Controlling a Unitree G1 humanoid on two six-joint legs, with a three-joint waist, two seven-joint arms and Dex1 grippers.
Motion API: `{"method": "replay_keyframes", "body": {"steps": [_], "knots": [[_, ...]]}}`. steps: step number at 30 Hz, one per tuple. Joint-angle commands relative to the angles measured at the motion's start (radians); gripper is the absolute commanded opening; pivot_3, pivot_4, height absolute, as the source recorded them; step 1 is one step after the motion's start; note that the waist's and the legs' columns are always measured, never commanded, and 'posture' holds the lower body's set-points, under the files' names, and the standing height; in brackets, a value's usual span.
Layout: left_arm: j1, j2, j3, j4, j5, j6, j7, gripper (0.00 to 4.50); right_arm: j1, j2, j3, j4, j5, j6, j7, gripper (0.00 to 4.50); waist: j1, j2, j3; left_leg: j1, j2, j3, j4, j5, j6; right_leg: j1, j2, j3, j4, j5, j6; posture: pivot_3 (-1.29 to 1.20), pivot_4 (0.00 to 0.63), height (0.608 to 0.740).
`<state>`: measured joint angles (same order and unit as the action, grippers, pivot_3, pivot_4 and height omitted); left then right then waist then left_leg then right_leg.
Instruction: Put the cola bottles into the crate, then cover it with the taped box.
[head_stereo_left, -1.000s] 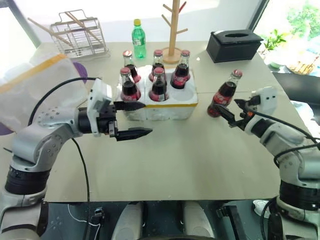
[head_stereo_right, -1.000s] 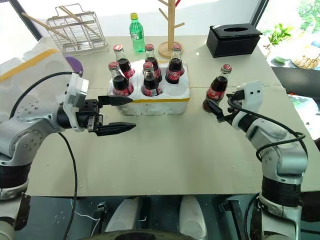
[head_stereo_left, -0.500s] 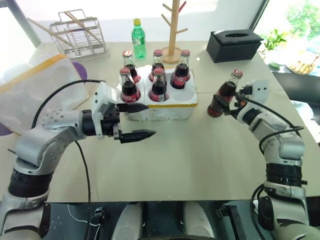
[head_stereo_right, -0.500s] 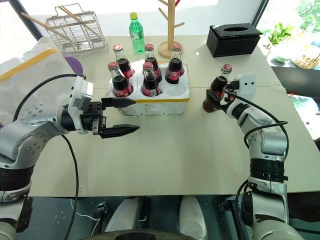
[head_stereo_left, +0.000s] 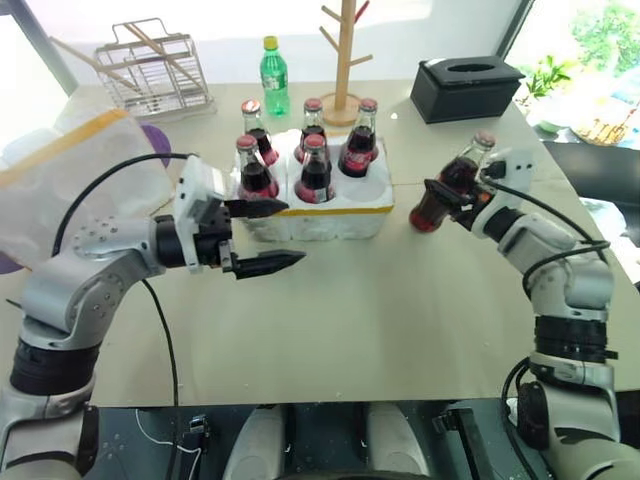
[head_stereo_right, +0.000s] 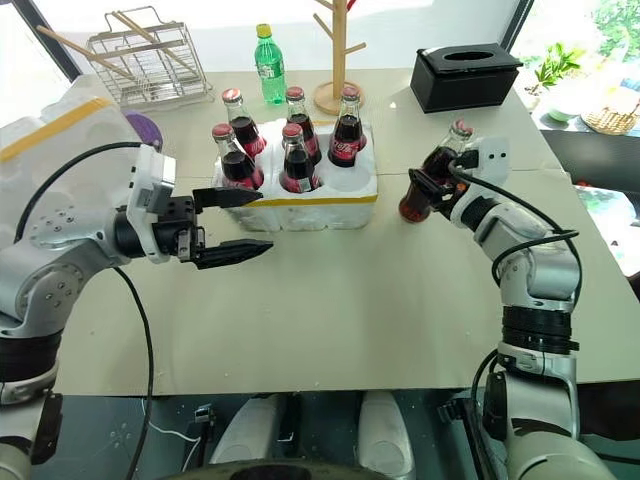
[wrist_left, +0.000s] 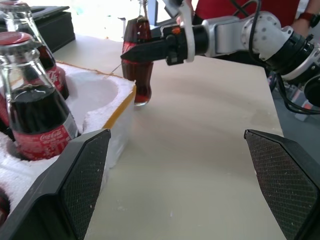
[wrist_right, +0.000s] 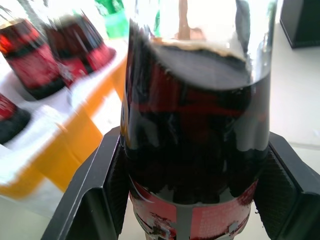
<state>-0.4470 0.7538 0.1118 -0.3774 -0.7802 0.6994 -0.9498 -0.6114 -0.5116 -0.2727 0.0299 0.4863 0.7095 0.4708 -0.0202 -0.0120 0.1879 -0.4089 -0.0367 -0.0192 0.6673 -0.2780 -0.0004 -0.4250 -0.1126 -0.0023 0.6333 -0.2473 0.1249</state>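
The crate (head_stereo_left: 340, 212) is a low white styrofoam tray with a yellow tape band, standing mid-table. Several cola bottles (head_stereo_left: 316, 170) with red caps stand upright in its wells, and the front right well (wrist_left: 95, 92) is empty. To the crate's right, my right gripper (head_stereo_left: 447, 195) is shut on one more cola bottle (head_stereo_left: 424, 214), which leans away from the crate. In the right wrist view that bottle (wrist_right: 195, 125) sits between the black fingers. My left gripper (head_stereo_left: 295, 233) is open and level, just in front of the crate's left end. The taped box (head_stereo_left: 60, 180) lies at far left.
A green plastic bottle (head_stereo_left: 274, 75), a wire rack (head_stereo_left: 150, 65) and a wooden peg stand (head_stereo_left: 345, 60) line the back of the table. A black tissue box (head_stereo_left: 470, 90) sits at back right. The table (head_stereo_left: 400, 310) is bare in front of the crate.
My right gripper moved forward onto the lone cola bottle and shut on it, and the bottle now leans more. The left gripper has stayed open in about the same place.
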Motion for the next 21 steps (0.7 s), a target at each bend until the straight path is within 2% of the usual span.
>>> {"method": "replay_keyframes", "body": {"steps": [1, 7, 11, 21], "knots": [[0.011, 0.024, 0.078, -0.037, -0.046, 0.022, 0.024, 4.50, -0.155, -0.034, -0.018, -0.128, 0.076, 0.002, 0.036, 2.61, -0.001, 0.001, 0.000, 0.000, 0.000, 0.000, 0.000, 0.000, 0.000, 0.000, 0.000, 0.000, 0.000, 0.000, 0.000, 0.00, 0.150, 0.740], [0.031, 0.032, 0.100, -0.048, -0.056, 0.028, 0.045, 4.50, -0.253, 0.009, 0.071, -0.149, 0.114, 0.042, 0.082, 2.61, 0.003, 0.000, 0.000, 0.000, 0.001, 0.000, 0.000, 0.000, 0.000, -0.001, 0.001, 0.000, 0.001, 0.000, 0.000, 0.00, 0.150, 0.740], [0.019, 0.028, 0.093, -0.048, -0.050, 0.019, 0.052, 4.50, -0.231, 0.032, 0.215, -0.097, -0.027, -0.015, 0.056, 2.61, 0.007, 0.000, 0.000, 0.000, -0.001, 0.000, 0.000, 0.000, 0.000, 0.000, -0.001, 0.000, 0.001, 0.000, 0.000, 0.00, 0.150, 0.740], [0.027, 0.040, 0.101, -0.048, -0.042, 0.009, 0.047, 4.50, -0.164, 0.096, 0.398, 0.069, -0.178, -0.094, 0.101, 2.61, 0.000, 0.000, 0.000, -0.001, -0.001, -0.001, 0.000, 0.002, -0.004, -0.001, -0.001, 0.000, 0.001, 0.000, 0.000, 0.00, 0.150, 0.740]]}}
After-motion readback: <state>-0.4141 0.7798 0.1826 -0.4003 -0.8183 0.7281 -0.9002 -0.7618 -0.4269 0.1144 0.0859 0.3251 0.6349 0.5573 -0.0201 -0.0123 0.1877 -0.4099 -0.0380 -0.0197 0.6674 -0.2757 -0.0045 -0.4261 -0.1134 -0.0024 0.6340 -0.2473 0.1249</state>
